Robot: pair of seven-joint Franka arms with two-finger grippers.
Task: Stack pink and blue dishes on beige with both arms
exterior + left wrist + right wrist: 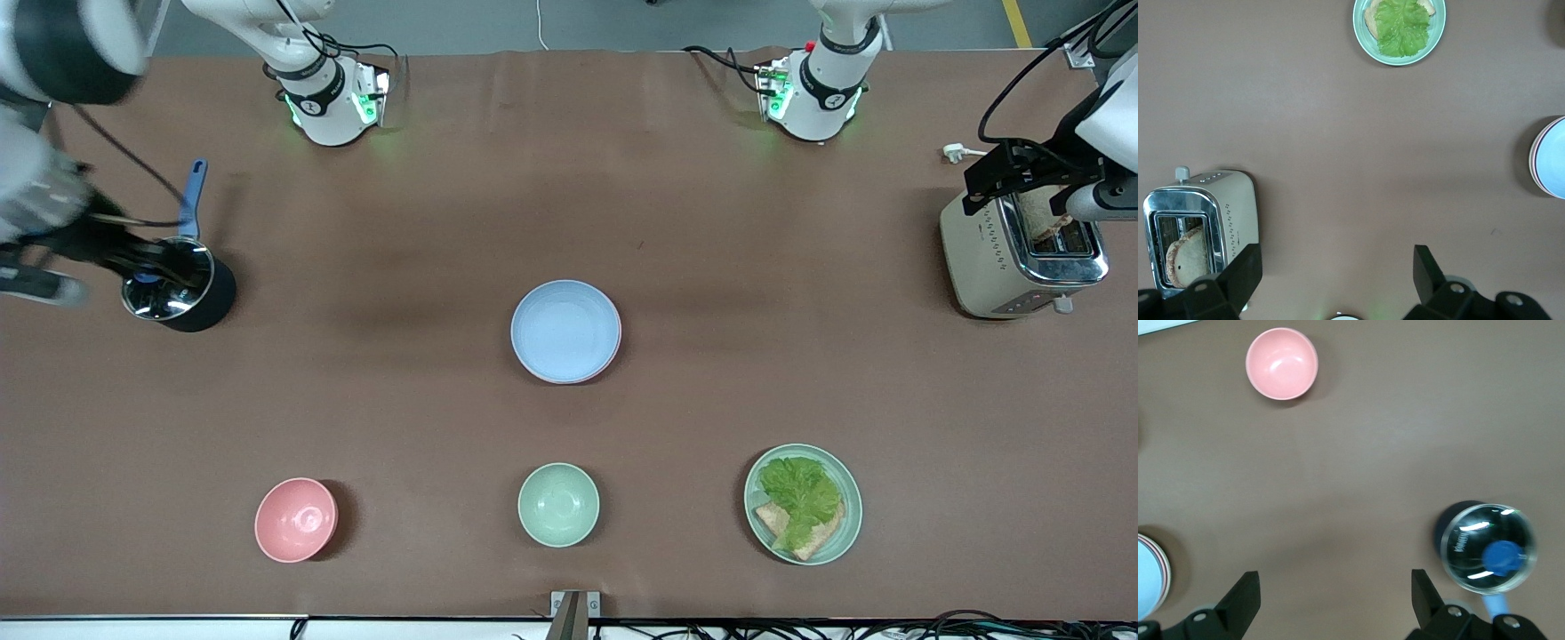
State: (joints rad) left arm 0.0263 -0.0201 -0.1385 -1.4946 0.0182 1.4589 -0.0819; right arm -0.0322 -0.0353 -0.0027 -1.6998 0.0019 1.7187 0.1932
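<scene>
A light blue plate (565, 331) lies at the table's middle, topmost of a stack. A thin pink rim (613, 356) of the pink plate peeks out beneath it. A pale beige rim shows below the pink one. The stack's edge also appears as the blue plate (1555, 160) in the left wrist view and the blue plate (1148, 577) in the right wrist view. My left gripper (1013, 173) (1335, 260) hangs open and empty over the toaster at the left arm's end. My right gripper (84, 244) (1335, 583) is open and empty beside the pot.
A silver toaster (1022, 258) holds bread. A black pot (178, 284) has a glass lid and a blue handle. Nearer the front camera sit a pink bowl (296, 519), a mint-green bowl (558, 504) and a mint-green plate (849, 498) with lettuce and bread.
</scene>
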